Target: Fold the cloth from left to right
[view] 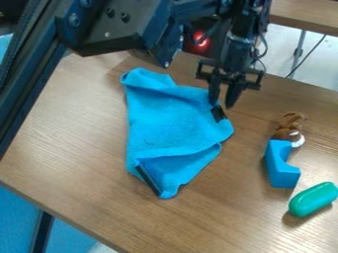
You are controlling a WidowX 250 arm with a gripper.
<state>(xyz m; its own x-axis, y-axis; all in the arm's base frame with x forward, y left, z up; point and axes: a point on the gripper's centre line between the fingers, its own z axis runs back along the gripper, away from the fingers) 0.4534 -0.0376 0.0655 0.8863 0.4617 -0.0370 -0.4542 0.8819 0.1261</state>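
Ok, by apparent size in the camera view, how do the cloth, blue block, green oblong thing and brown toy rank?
1. Cloth, clearly largest
2. Blue block and green oblong thing, too alike to rank
3. Brown toy, smallest

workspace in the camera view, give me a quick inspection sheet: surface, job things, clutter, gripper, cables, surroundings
surface: wood-grain table
job's things: blue cloth, rumpled and creased, dark strips at its right and lower-left edges
clutter: blue block, brown-and-white toy behind it, green oblong nearest the camera
gripper: gripper pointing down at the cloth's right edge, fingers apart
cables: thin dark cable beyond the table; others beside the gripper's wrist
surroundings: second table, pale floor, red light behind the arm
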